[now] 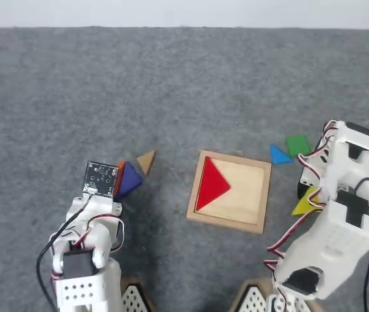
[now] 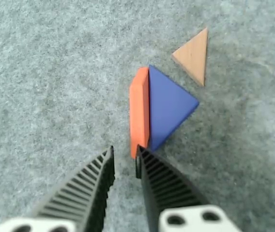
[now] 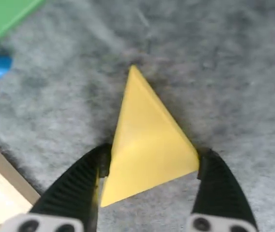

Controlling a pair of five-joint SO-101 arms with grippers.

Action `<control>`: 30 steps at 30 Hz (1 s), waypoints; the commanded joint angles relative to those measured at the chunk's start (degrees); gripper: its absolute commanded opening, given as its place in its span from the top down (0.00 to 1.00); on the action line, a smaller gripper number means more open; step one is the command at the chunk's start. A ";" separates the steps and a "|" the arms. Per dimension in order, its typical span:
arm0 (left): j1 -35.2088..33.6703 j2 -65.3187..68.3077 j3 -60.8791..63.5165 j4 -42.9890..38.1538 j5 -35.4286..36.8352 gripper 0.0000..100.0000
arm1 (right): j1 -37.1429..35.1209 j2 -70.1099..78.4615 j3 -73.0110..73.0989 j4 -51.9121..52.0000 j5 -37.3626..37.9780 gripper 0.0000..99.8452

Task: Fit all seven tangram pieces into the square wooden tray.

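Yellow triangle (image 3: 147, 145) sits corner to corner between my closing right fingers (image 3: 74, 188) — it may twist loose on lifting; left fingers (image 2: 96, 188) slightly parted, empty.

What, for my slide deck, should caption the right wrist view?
Right gripper, jaws closing on the yellow triangle, over the grey mat.

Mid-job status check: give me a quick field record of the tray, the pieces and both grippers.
tray: square wooden tray, holding only the red triangle
left gripper: slightly open, empty, at the end of the orange piece, which touches the dark blue triangle
right gripper: closing on the yellow triangle
loose pieces: tan wooden triangle, light blue triangle, green square
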 commanded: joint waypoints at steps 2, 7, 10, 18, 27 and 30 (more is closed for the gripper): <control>-0.26 0.00 -0.40 0.62 -0.26 0.93 | -2.15 -2.77 -0.35 -0.13 -0.53 0.91; -0.26 0.00 -0.40 0.62 -0.26 0.93 | -1.80 -6.02 -0.44 -0.13 -0.53 0.94; -0.26 0.00 -0.40 0.62 -0.26 0.93 | -1.71 -8.04 -0.35 -1.98 -0.44 0.96; -0.26 0.00 -0.40 0.62 -0.26 0.93 | -1.71 -11.38 -0.26 -0.92 -0.35 0.98; -0.26 0.00 -0.40 0.62 -0.26 0.93 | -2.07 -28.53 16.44 -10.24 -1.14 0.99; -0.26 0.00 -0.40 0.62 -0.26 0.93 | -2.24 -33.98 18.99 -11.03 0.53 0.99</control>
